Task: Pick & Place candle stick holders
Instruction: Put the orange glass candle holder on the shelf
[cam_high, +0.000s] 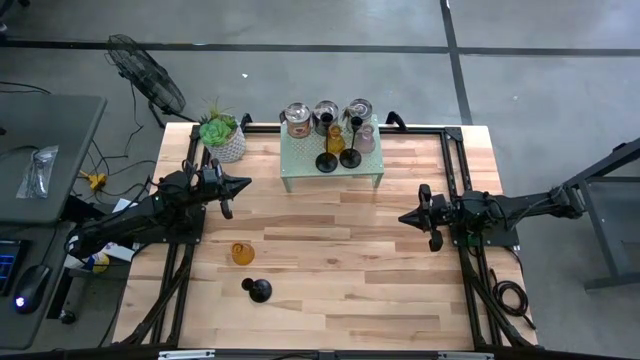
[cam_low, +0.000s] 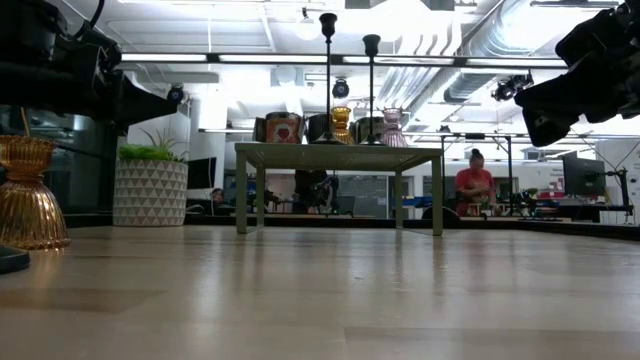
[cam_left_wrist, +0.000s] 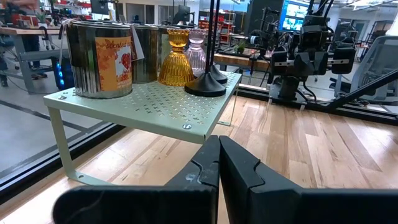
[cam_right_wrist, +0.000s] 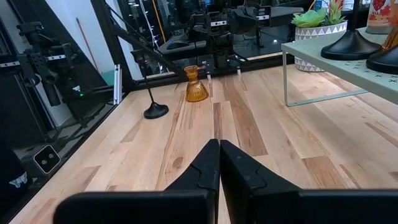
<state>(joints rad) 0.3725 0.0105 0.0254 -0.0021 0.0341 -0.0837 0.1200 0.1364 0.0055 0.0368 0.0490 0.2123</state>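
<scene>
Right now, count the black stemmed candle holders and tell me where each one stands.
3. Two stand on the green shelf: one at its front, another beside it. The third stands on the table near the amber holder. None seem hidden.

Six candle stick holders show in all: three black stemmed ones, two amber glass ones and one pale pink glass holder (cam_high: 366, 139), besides three shiny silver candle jars. Four of them stand on the one pale green rack (cam_high: 300, 170) that lies ahead of and between the two arms' tips: two black stems (cam_high: 327, 160) (cam_high: 351, 156), one amber holder (cam_high: 335, 140) and the pink one, with all three jars (cam_high: 296, 119) (cam_high: 325, 113) (cam_high: 358, 109). On the bare wood on the left arm's side stand the other two, one amber holder (cam_high: 242, 254) and one black stem (cam_high: 258, 290), and there is a single white pot with a green plant (cam_high: 222, 136) by the left arm.
</scene>
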